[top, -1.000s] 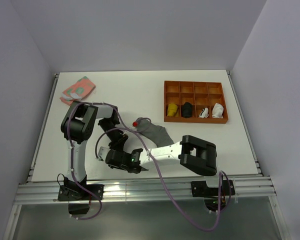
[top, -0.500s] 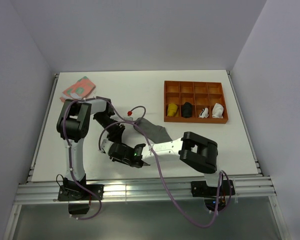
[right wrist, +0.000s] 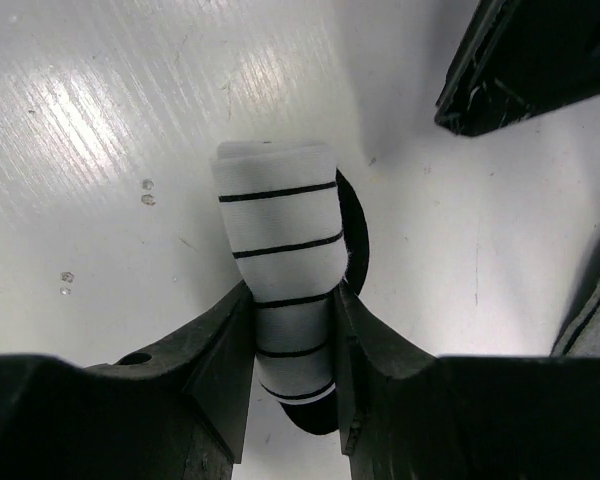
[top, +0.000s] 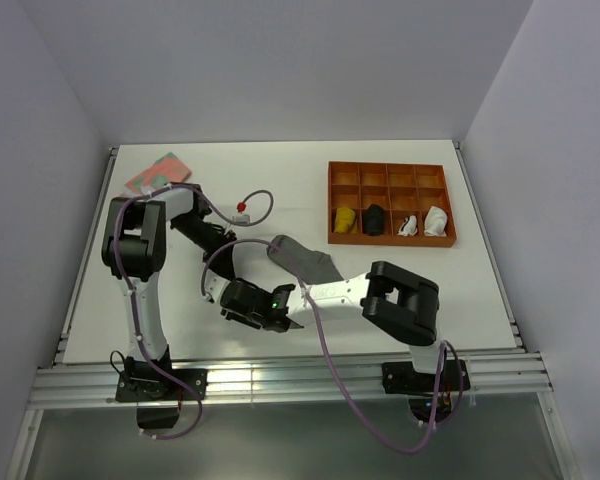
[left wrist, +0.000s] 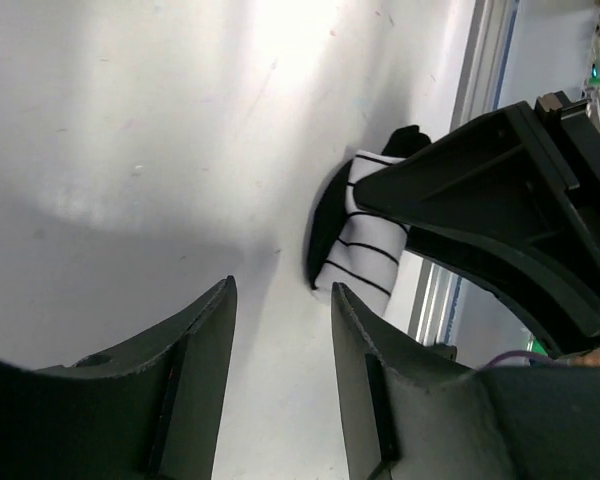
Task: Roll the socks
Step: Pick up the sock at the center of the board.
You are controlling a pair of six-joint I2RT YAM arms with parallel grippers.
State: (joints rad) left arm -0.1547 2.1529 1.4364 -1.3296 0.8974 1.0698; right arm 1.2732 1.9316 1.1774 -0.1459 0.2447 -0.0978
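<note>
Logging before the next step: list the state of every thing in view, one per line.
White black-striped fabric sock: rolled up, pinched from both sides.
Plain grey fabric sock: unrolled, lying on the white table.
Left jaws: open, holding nothing.
Right jaws: shut on the striped sock.
Orange compartmented tray: four bundles in its near row.

The striped sock [right wrist: 278,210] is white with thin black lines and a black edge. It is rolled into a short tube, squeezed in the right pincer [right wrist: 290,295]. The grey sock [top: 305,260] lies flat on the tabletop [top: 280,180] nearby.
</note>
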